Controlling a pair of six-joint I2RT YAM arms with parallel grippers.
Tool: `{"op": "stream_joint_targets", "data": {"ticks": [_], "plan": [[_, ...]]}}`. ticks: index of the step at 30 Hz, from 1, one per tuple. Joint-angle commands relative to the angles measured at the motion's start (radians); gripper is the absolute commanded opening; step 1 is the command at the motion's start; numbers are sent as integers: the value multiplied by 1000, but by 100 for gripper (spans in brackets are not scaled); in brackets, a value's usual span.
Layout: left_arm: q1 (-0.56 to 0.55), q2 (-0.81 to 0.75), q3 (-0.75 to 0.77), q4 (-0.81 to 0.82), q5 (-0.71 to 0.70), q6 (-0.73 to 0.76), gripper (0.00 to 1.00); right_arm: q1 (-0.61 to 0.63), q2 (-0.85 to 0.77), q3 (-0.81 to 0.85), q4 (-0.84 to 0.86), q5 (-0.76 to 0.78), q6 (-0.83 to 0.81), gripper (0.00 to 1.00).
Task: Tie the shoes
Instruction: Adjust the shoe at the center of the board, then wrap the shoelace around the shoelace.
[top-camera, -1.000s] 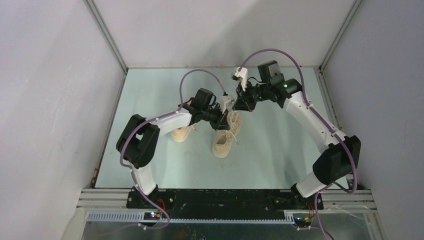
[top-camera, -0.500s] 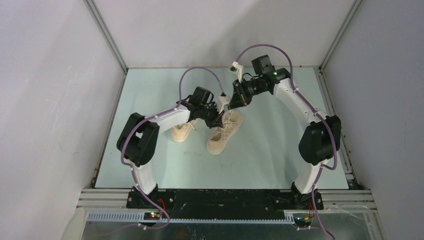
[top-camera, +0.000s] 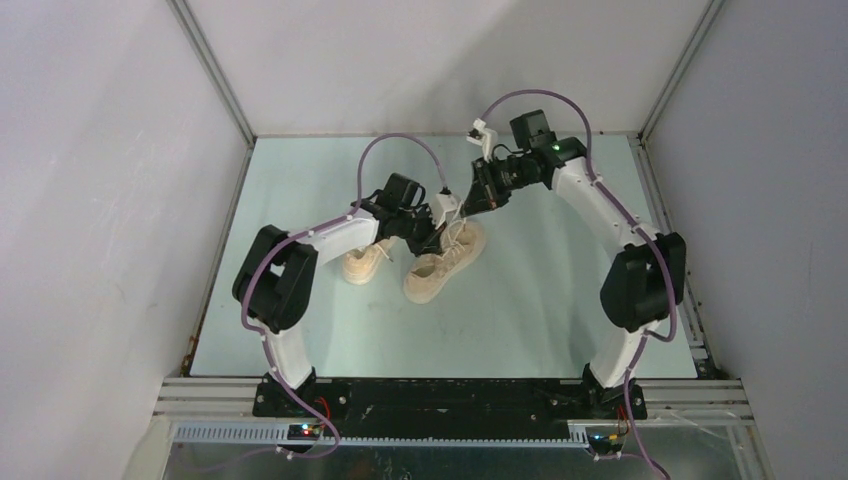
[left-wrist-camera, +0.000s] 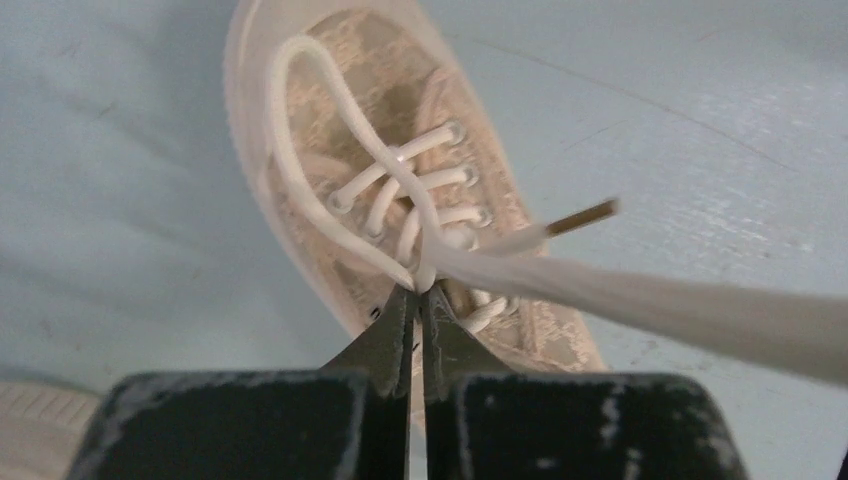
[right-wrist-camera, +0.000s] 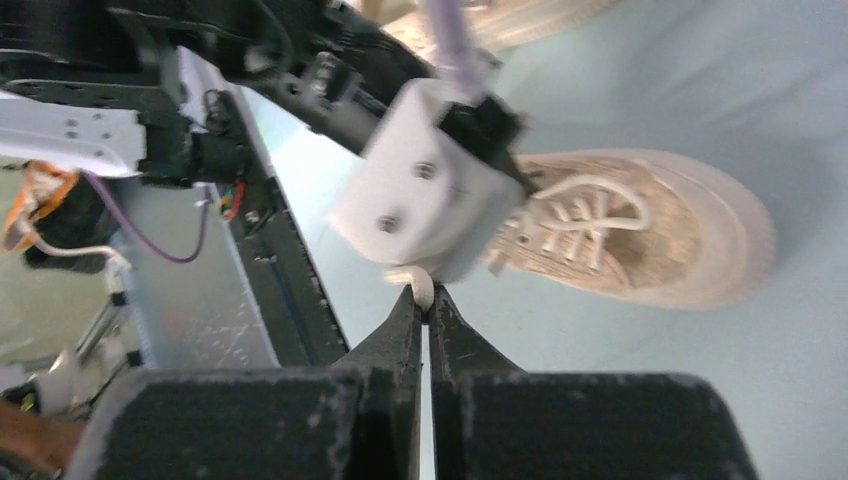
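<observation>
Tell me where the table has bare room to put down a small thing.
Bare: the near strip of table between the shoes and the arm bases; the patch from the shoes to the right arm; the far left corner. Crowded: the middle, where left pincer and right pincer pinch the laces.

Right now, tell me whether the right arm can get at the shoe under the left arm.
Probably not: the left arm crosses over that shoe, and the right gripper is shut on the other shoe's lace.
</observation>
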Motion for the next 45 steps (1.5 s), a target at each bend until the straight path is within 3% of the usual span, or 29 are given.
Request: {"op": "stream_joint_targets", "data": {"ticks": [1,7,11,16,22,28,31,36,45], "plan": [[-21,-66,-3,10,211,24,0,-60,-122,-94,187,153,10,0],[48,-91,-88,101,372,-207,0,-87,-178,-312,193,263,55,0],[76,-94,-93,47,389,-200,0,-86,-86,-322,228,367,152,0],[92,-91,-99,11,275,-205,0,-76,108,-258,171,463,230,0],[76,-94,-146,66,340,-232,0,-46,282,-179,186,465,231,0],[3,-116,-156,53,344,-195,0,-45,450,100,210,406,237,0],[-23,-131,-140,9,285,-166,0,-47,447,125,218,393,224,0],[-2,-160,-82,-88,182,-68,0,-70,312,77,167,365,125,0],[70,-94,-4,-90,372,-69,0,-20,197,222,71,252,-17,0]]}}
